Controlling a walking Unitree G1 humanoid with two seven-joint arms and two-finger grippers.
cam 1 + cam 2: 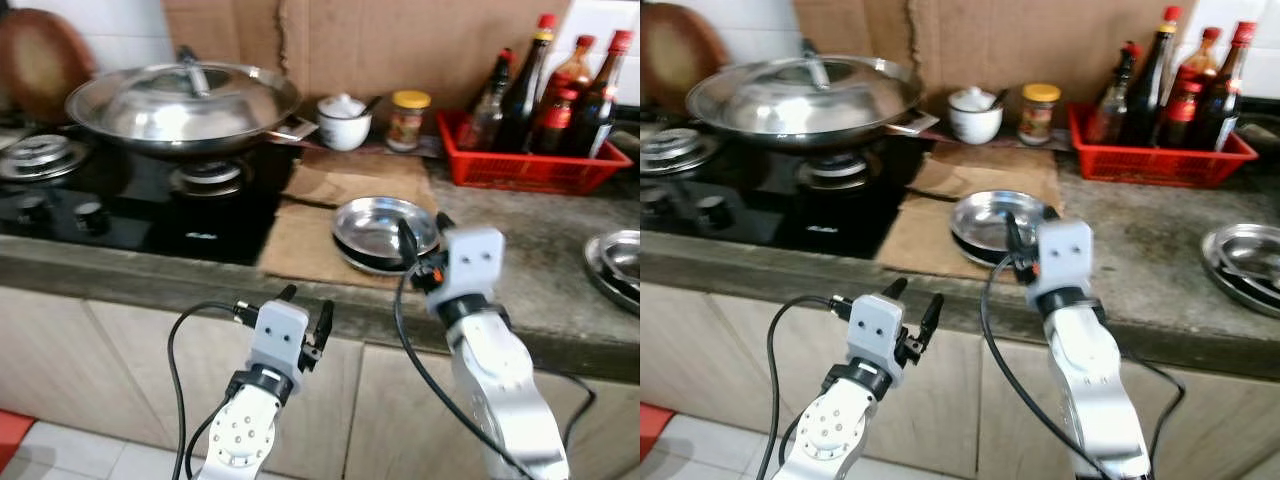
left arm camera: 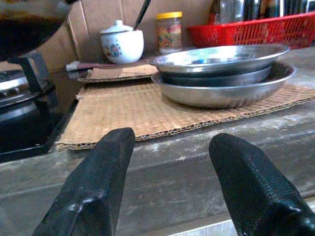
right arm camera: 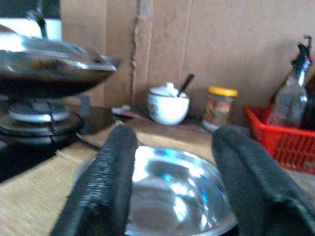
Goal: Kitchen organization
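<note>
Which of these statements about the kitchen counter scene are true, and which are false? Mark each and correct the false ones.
1. The wok on the stove is covered by a lid. True.
2. The bottles stand in a blue basket. False: the basket is red.
3. The right claw hovers open at the stacked steel plates. True.
4. The left claw grips the yellow-lidded jar. False: it is open and empty, below the counter edge; the jar stands by the wall.

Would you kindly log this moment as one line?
right gripper: open, at stacked steel plates | left gripper: open, below counter edge
</note>
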